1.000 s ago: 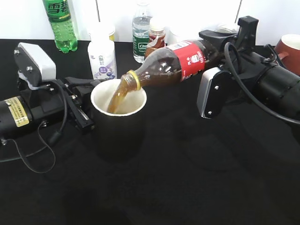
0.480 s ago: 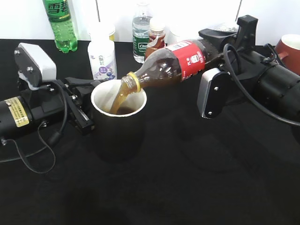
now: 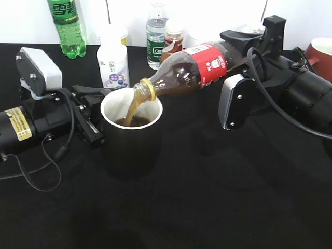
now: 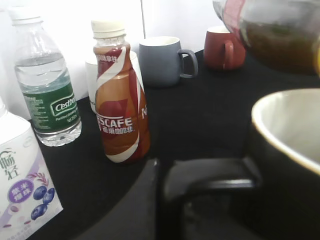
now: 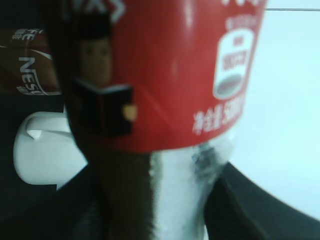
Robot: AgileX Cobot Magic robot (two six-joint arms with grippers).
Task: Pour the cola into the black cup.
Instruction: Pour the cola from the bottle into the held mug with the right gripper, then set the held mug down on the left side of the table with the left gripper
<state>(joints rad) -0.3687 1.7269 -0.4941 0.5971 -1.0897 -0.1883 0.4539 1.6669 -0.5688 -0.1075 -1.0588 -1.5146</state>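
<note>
black table [image 3: 207, 207], matte, runs right back to a white wall. black cup [image 3: 130, 136] held upright above the table by my left gripper near the middle, white inside, brown liquid partway up. along the back edge: green bottle [image 3: 66, 28] far left, white bottle with a blueberry label [image 3: 112, 62] just behind the cup, clear water bottle [image 3: 155, 36] next, orange-brown coffee bottle [image 3: 171, 44] just beside that one. white mug [image 4: 95, 87] tucked behind the coffee bottle, grey mug [image 4: 162, 61] to its right, reddish-brown mug [image 3: 319, 54] way off at the right edge. thin black cable [image 3: 36, 181] hanging in a loop from my left arm, front left.
</note>
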